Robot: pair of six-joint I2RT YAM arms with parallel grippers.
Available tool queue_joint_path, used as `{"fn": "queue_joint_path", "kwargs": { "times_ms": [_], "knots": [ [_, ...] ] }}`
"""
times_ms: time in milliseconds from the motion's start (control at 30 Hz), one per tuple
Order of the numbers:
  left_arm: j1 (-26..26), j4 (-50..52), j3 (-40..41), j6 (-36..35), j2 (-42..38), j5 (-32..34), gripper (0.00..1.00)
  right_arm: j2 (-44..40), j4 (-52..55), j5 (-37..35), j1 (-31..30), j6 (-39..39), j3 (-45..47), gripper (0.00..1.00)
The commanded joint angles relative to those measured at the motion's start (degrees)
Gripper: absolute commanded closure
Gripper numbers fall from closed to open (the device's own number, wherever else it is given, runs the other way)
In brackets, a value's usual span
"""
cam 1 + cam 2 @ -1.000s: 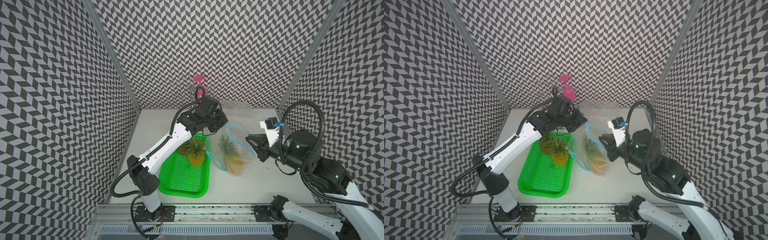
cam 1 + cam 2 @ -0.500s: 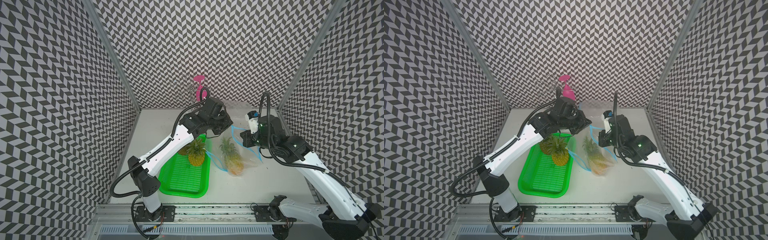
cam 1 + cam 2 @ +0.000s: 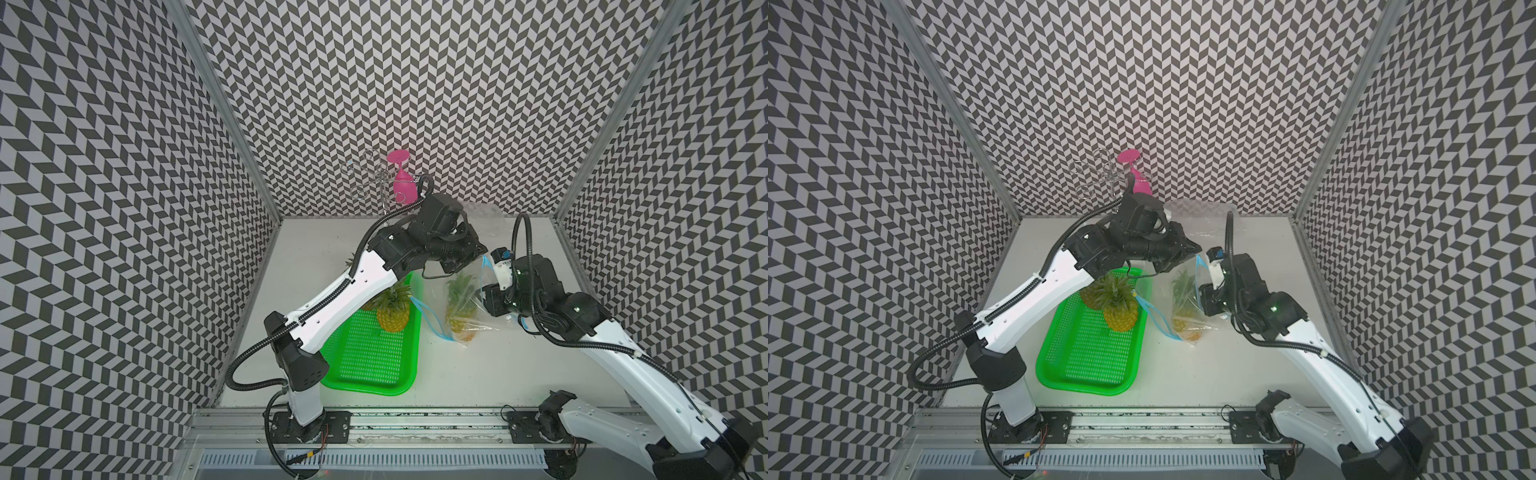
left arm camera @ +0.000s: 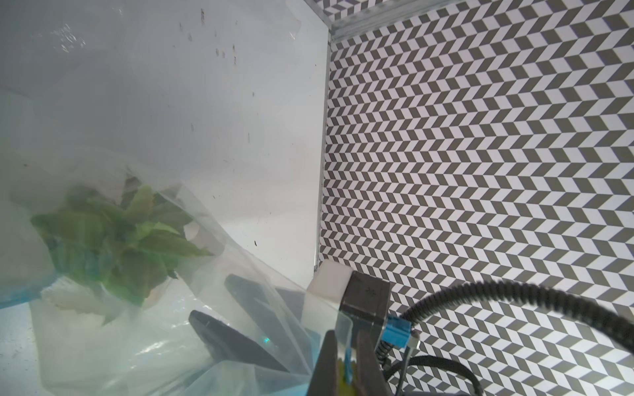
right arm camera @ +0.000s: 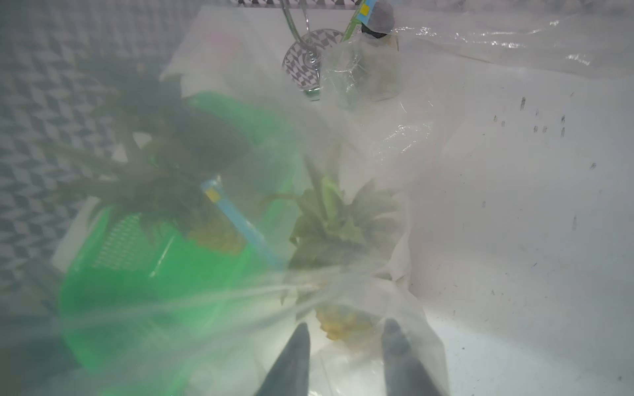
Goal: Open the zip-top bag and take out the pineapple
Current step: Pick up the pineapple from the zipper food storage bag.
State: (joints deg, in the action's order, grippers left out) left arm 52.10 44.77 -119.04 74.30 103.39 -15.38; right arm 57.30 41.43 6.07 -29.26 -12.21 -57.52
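Zip-top bag (image 3: 484,328) rim is clamped by left fingers (image 4: 324,367) & held up off the table (image 3: 324,249), prob. so the mouth gapes. Right fingers (image 5: 291,363) are parted, empty, pointed at the pineapple (image 3: 456,309), which is lodged inside the bag, near the green tray (image 3: 370,388).

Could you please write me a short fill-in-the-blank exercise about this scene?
1. The left gripper is shut on the zip-top bag's ____ zip strip.
2. The right gripper's jaws stand ____.
3. One pineapple sits in the bag; a bare pineapple lies in the ____ tray.
4. The glass hanging at the back is ____.
Missing: blue; open; green; pink.
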Motion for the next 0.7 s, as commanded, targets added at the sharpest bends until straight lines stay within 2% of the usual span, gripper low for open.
{"fn": "queue_joint_path", "kwargs": {
  "times_ms": [0, 167, 300, 367, 433, 500, 667],
  "knots": [
    [1.4, -3.35, -2.52, 1.77, 0.23, -3.63, 1.0, -2.74, -7.28, 1.47, 0.58, -0.8, 2.16, 0.52],
    [1.58, -6.76, 4.13, 3.84, -2.13, -5.54, 1.0, -3.54, -13.39, 3.58, 0.6, -2.66, 5.19, 0.5],
    [1.87, -9.37, 6.72, 6.66, -4.11, -6.99, 1.0, -4.46, -16.03, 3.8, 0.6, -9.95, 6.08, 0.57],
    [1.87, -9.66, 7.33, 7.54, -4.98, -7.08, 1.0, -4.9, -16.13, 5.05, 0.55, -16.18, 6.58, 0.57],
    [1.87, -10.81, 9.19, 8.33, -6.05, -7.07, 1.0, -5.88, -17.59, 8.08, 0.51, -20.42, 7.37, 0.62],
    [1.78, -11.58, 10.86, 8.66, -6.83, -7.04, 1.0, -6.78, -17.41, 9.91, 0.37, -22.83, 6.93, 0.72],
    [1.87, -13.49, 12.56, 10.09, -7.24, -7.48, 1.0, -8.19, -12.19, 15.42, 0.35, -28.95, 5.73, 0.77]
  ]
}}
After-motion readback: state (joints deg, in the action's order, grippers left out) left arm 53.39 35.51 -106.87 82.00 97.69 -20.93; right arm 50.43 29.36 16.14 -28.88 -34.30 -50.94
